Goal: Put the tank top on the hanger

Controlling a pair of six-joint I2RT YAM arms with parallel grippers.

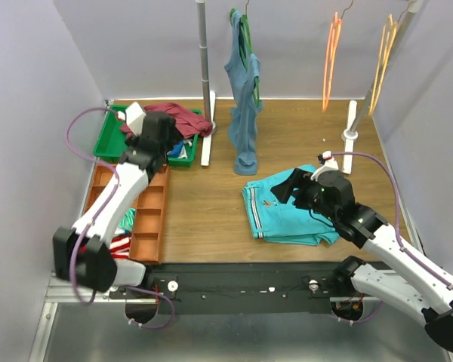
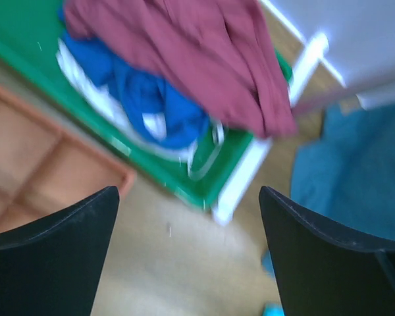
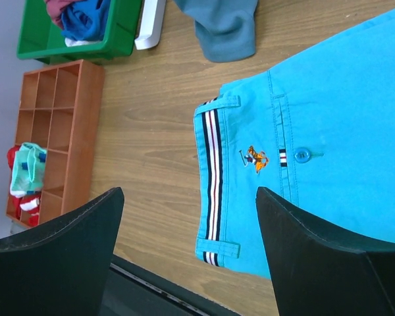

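Where the left arm is reaching: we are seeing the green bin [image 1: 107, 145] sitting at the back left of the table [image 1: 204, 211].
Inside the green bin: the tank top [image 1: 185, 119] is lying bunched up on top, and one end is spilling over the bin's right edge, beside the white rack foot [image 1: 206, 151].
Under the tank top: a blue cloth [image 2: 145, 99] and a bit of white cloth [image 2: 85, 82] are peeking out.
The left pincer [image 2: 187, 197]: it is hanging by the bin's front edge, its fingers are standing wide apart, and it is holding nothing.
The wooden tray [image 1: 149, 219]: it is sitting just in front of the bin, and we are seeing many little boxes in it.
Inside the wooden tray: a mint green thing [image 3: 26, 168] and a red and white thing [image 3: 23, 204] are sitting in the boxes at the near end.
The hanger [image 1: 331, 60]: it is hanging up at the back, well apart from the tank top, between a green hanger [image 1: 245, 34] and a paler yellow hanger [image 1: 383, 60].
The green hanger: it is wearing a grey-blue top [image 1: 245, 113].
The turquoise shorts [image 1: 287, 219]: they are lying flat on the right side of the table.
The right pincer [image 3: 187, 197]: it is hovering over the striped waistband of the shorts, its fingers are standing wide apart, and it is holding nothing.
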